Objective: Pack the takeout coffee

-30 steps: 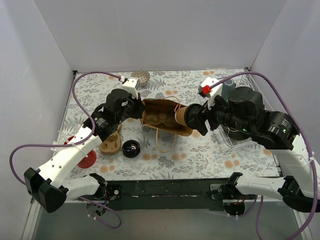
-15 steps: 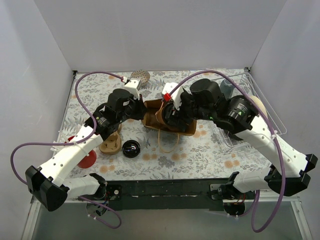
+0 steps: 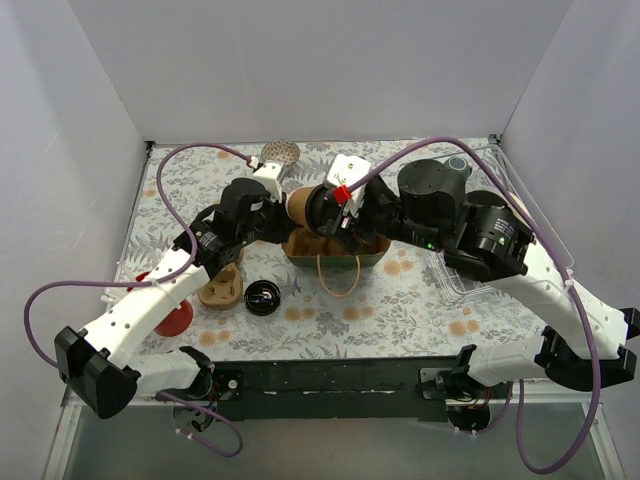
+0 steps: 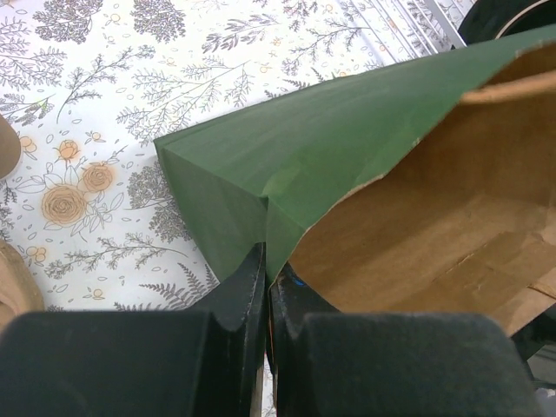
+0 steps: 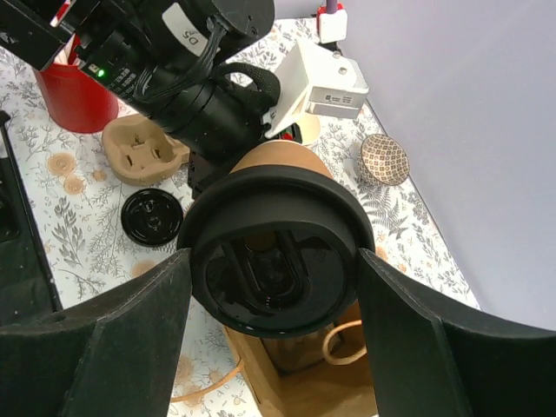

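Above green paper bag point(image 3: 335, 245): takeout coffee point(image 5: 274, 261) gripped in right hand point(image 5: 274, 287); left hand point(image 4: 265, 287) pinches bag rim.

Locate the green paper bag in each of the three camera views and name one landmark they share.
Top external: the green paper bag stands mid-table between the two arms, mouth up.
Left wrist: it fills the centre and right, its rim pinched by the left gripper.
Right wrist: only its open mouth shows, bottom centre, under the takeout coffee.
Shared landmark: the floral tablecloth.
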### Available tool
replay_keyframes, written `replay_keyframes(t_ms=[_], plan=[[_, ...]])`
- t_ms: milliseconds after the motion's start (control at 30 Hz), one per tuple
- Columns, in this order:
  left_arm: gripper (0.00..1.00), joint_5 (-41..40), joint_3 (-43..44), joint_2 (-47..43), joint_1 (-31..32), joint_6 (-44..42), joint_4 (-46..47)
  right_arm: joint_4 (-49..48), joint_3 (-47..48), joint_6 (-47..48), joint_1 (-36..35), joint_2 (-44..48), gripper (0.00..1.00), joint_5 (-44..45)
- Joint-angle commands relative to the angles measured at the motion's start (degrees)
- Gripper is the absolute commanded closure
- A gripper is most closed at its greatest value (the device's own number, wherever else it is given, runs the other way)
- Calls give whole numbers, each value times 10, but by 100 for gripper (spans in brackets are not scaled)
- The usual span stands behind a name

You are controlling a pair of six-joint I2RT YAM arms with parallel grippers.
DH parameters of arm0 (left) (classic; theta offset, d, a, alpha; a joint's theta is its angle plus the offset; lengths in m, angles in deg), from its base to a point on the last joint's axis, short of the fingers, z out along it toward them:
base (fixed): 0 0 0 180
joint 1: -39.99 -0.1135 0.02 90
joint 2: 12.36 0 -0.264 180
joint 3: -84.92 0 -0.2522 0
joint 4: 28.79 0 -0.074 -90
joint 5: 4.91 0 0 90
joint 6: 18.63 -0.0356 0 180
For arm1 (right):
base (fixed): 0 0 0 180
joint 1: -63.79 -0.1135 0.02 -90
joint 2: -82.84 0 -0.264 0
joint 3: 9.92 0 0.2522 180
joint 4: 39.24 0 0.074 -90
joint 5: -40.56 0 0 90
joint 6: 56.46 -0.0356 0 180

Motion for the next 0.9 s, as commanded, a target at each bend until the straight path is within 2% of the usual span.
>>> replay_keyframes(t_ms=[0,233,400,600,867], plan=[[100,7,24,0,-1,1,-5,-37,-26,-9,-8,8,58,16],[100,7,-1,-28,-1,3,25,-40,-121,2,-10,28,58,76],[100,66,-32,-66,-1,1,75,-32,-173,50,-10,22,57,115],[100,96,-109,-139,-1,-12,169,-25,-223,108,0,9,58,110],[100,135,-149,-155,-1,18,184,-74,-325,193,15,14,59,124]])
